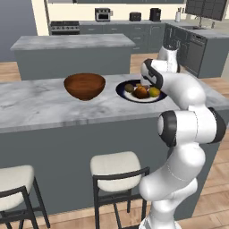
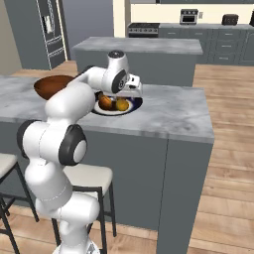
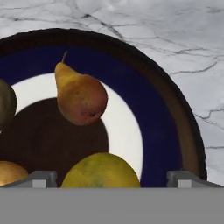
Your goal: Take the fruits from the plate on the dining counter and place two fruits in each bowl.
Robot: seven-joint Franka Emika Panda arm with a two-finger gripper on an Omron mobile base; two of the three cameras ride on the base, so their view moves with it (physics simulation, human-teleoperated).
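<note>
yellow-green, russet and dull green fruits (image 1: 142, 91) lie heaped on the plate (image 3: 157, 127), the navy-rimmed one with a white ring and dark centre, which rests on the marble top of the dining counter (image 1: 40, 105). in my hand view four pieces can be told: a pear (image 3: 80, 96) with its stem up, lying across the white ring and dark centre; a yellow-green fruit (image 3: 101, 171) at the bottom edge, between my fingertips; a dull green fruit (image 3: 6, 104) at the left edge; and an orange-yellow one (image 3: 11, 172) in the lower left corner. my gripper (image 3: 109, 177) hovers just above the plate, jaws spread wide with nothing between the pads, the yellow-green fruit lying nearest the gap.

just beside the plate, on the same top, stands the reddish-brown wooden bowl (image 1: 85, 86); its inside shows no fruit from the left base view. there is no second bowl, though my own arm covers part of the counter in the right base view.

judged from this, the task is at its start: all the fruit i can see is on the plate, none is in the bowl, and the first pick is not yet made. left to do: four transfers, all to the one bowl.
</note>
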